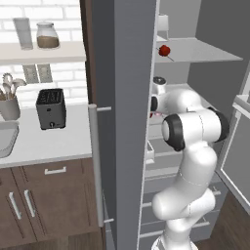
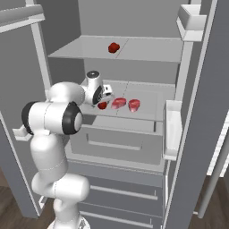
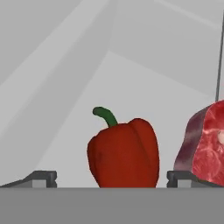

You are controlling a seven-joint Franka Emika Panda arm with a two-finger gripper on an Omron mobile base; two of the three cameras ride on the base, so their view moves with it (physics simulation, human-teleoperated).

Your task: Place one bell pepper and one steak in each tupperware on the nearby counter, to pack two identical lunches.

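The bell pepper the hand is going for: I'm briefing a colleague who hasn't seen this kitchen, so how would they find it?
Look into the open fridge, at its middle shelf above the drawer. Three red items lie in a row there; the bell pepper is the leftmost, right before the open hand. Unlike the two flat marbled steaks beside it, it is rounded, glossy, with a green stem.

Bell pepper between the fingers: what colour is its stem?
Green, curving up from the dark red bell pepper; the hand view shows it best.
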